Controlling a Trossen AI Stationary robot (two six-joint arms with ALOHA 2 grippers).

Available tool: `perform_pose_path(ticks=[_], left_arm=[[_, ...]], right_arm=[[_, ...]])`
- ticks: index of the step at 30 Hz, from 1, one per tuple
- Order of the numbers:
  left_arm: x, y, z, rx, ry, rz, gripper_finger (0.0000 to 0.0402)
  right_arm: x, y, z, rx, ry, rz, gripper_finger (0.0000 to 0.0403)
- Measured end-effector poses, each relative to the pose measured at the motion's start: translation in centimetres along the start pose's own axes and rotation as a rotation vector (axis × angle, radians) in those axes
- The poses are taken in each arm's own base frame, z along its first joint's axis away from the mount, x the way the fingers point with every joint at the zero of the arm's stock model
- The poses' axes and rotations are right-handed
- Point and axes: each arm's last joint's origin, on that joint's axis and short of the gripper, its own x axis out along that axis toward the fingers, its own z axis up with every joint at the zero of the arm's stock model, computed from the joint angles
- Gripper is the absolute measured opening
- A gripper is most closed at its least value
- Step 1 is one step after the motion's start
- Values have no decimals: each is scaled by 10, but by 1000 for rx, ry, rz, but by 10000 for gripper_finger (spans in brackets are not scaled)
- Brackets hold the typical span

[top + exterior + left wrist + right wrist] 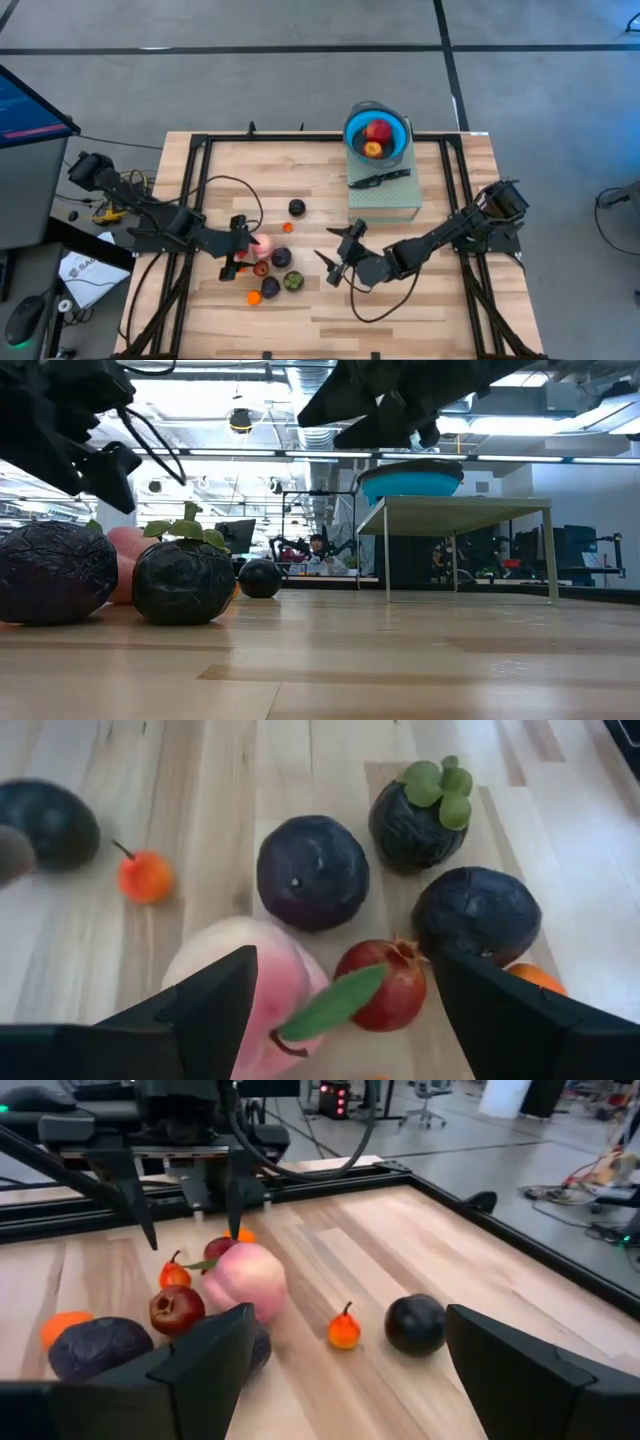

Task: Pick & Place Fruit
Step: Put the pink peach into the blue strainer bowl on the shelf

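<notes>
The left gripper (pixel 243 258) hangs with its jaws spread over the fruit cluster on the worktop (pixel 430 300), straddling the pink peach (pixel 258 982) and the small red fruit (pixel 385 985) touching it. To lift the peach cleanly, it should shift so only the peach lies between the jaws before closing, or the leaf and red neighbour may get pinched too. The right gripper (pixel 341 258) waits nearby with jaws spread and empty, while two red fruit already sit in the blue bowl (pixel 400 130) on its stand.
</notes>
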Motion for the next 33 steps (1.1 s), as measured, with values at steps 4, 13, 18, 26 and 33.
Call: perform_pose_path(ticks=[4, 13, 18, 26, 33], left_arm=[[1, 3, 0, -62, 5, 17, 297], [3, 20, -3, -306, 48, 149, 296], [8, 24, -13, -434, 56, 175, 298], [18, 26, -32, -559, 61, 147, 356], [24, 26, -35, -582, -46, 117, 374]], right_arm=[[4, -2, 2, 10, 5, 28, 320], [4, -2, 2, 15, 10, 52, 320], [4, -2, 2, 25, 9, 52, 320], [4, -2, 2, 25, 9, 53, 320], [4, -2, 2, 25, 9, 52, 320]])
